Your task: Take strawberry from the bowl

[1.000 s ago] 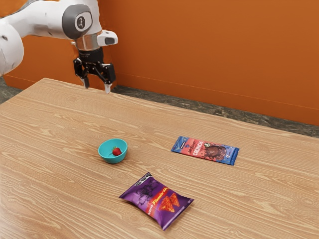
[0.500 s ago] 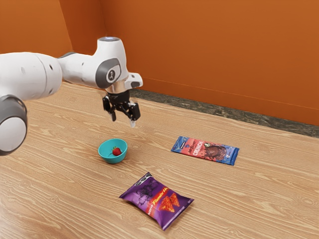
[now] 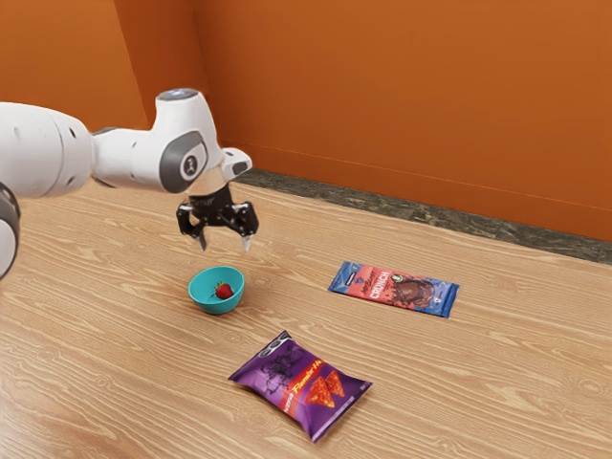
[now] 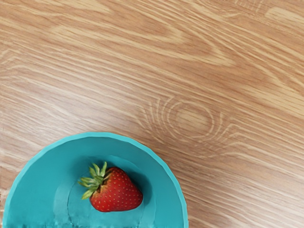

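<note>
My black gripper (image 3: 226, 245) hangs above the table in the exterior view, its two fingers spread wide with nothing between them. Just below it stands a small turquoise bowl (image 3: 199, 299), and a red strawberry (image 3: 224, 291) lies inside. The wrist view looks down into the bowl (image 4: 35, 190); the strawberry (image 4: 117, 192) rests on its side on the bowl's floor, its green leaves pointing away from the red tip.
A purple chip bag (image 3: 301, 384) lies on the wooden table (image 3: 124, 382), on the near side of the bowl. Toward the exterior view's right is a blue and red chocolate bar (image 3: 394, 289). An orange wall rises behind the table.
Over the last second my gripper has come from the table's far edge, lower and closer to the bowl. In the last half second it moved slightly toward the exterior view's left and down.
</note>
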Robot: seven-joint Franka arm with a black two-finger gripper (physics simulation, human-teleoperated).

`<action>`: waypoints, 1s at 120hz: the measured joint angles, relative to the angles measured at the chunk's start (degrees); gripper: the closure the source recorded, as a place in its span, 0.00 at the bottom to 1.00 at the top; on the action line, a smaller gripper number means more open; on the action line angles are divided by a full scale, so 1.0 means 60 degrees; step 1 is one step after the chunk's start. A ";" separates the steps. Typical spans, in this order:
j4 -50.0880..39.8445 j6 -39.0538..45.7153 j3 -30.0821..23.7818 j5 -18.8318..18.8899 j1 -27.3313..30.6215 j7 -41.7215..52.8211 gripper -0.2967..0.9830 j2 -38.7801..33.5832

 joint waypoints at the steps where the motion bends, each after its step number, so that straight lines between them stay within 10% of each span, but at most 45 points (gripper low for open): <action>1: -0.0022 0.0012 -0.0001 -0.0003 0.0007 -0.0096 0.25 -0.0008; 120: -0.1372 0.1317 0.0112 -0.0033 0.0008 -0.5542 0.47 0.0142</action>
